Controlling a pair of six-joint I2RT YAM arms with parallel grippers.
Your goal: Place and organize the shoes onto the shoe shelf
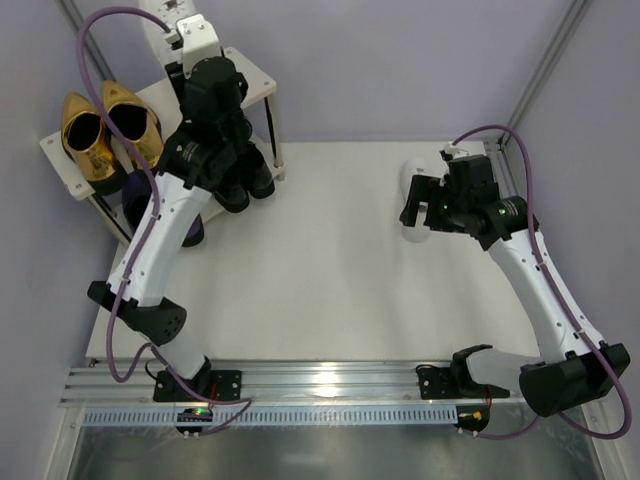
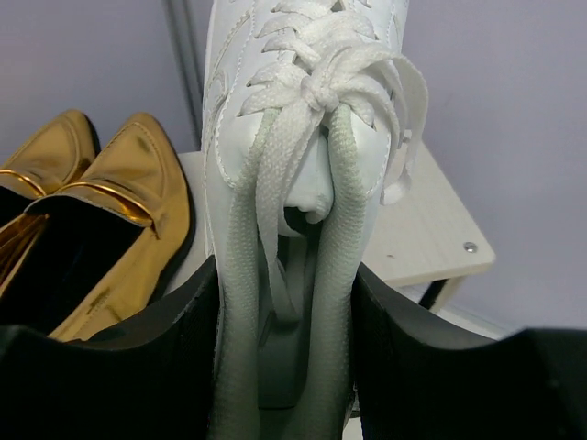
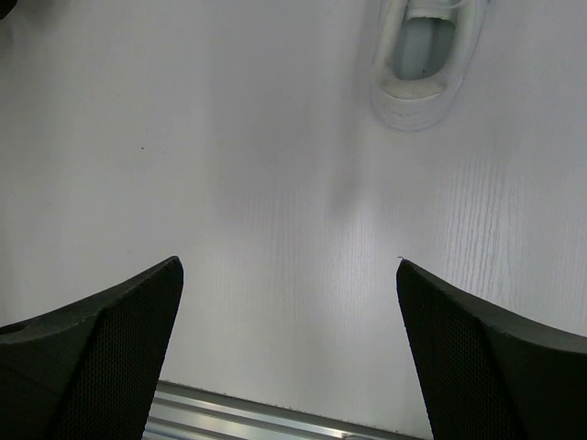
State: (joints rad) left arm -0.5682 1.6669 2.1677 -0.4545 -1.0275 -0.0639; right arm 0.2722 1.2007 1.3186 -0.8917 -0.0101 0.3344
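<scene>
1. Left gripper [image 2: 284, 316]: jaws half-spread, pinching a white sneaker [image 2: 303, 64] by its sides, near the collar.
2. That sneaker is over the top board of the shelf [image 2: 431, 229], toe pointing away from the jaws; gold loafers [image 2: 110, 202] just left of them.
3. Right gripper [image 3: 289, 266]: jaws spread wide, nothing between; second white sneaker [image 3: 417, 55] on the table [image 3: 183, 165] ahead, slightly right.

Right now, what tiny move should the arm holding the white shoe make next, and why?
Probably lower the white sneaker a little onto the shelf board, then let go. The left jaws grip it over the bare spot beside the gold loafers; whether it touches the board is unclear.
</scene>
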